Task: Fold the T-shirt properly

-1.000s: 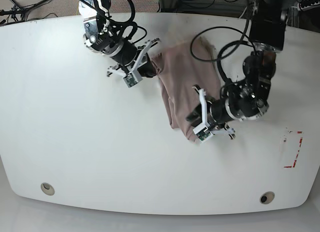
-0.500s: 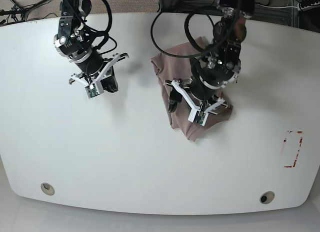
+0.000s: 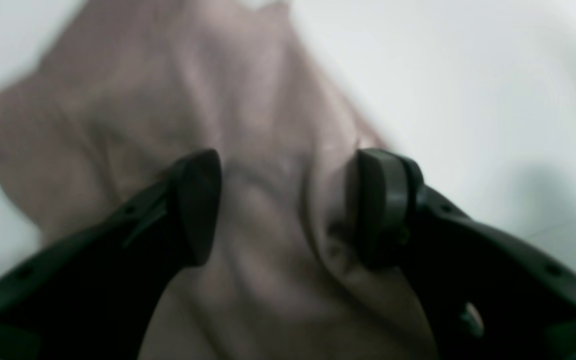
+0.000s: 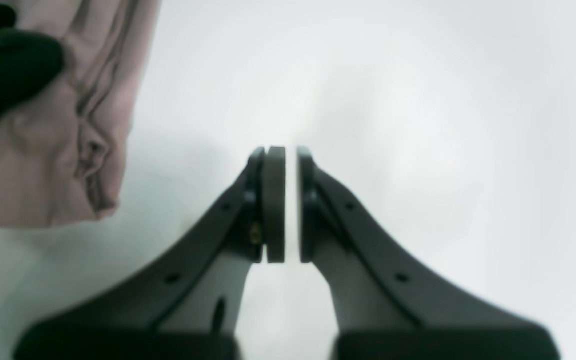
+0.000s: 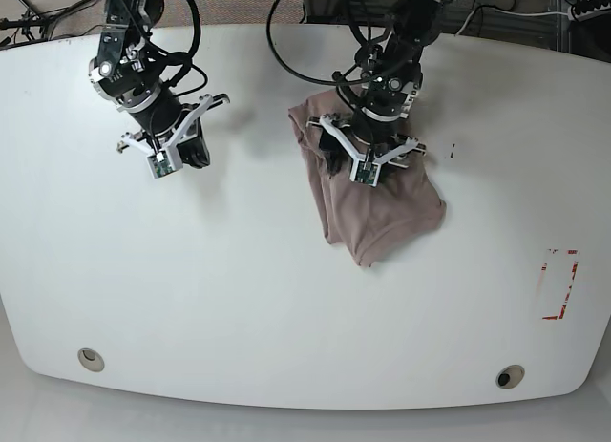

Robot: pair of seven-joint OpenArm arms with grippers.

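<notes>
The mauve-brown T-shirt lies as a folded, wrinkled bundle right of the table's middle. My left gripper hangs over the bundle's far part. In the left wrist view the left gripper is open, its two dark fingers standing wide apart with the T-shirt spread beneath them and nothing pinched. My right gripper is off to the left over bare table. In the right wrist view the right gripper is shut and empty, with the T-shirt at the upper left.
The white table has a red tape mark near its right edge and two round holes near the front. Cables and equipment run along the far edge.
My left gripper opened, let go of the shirt's near edge and moved toward the far part of the bundle. My right arm pulled away left from the shirt.
</notes>
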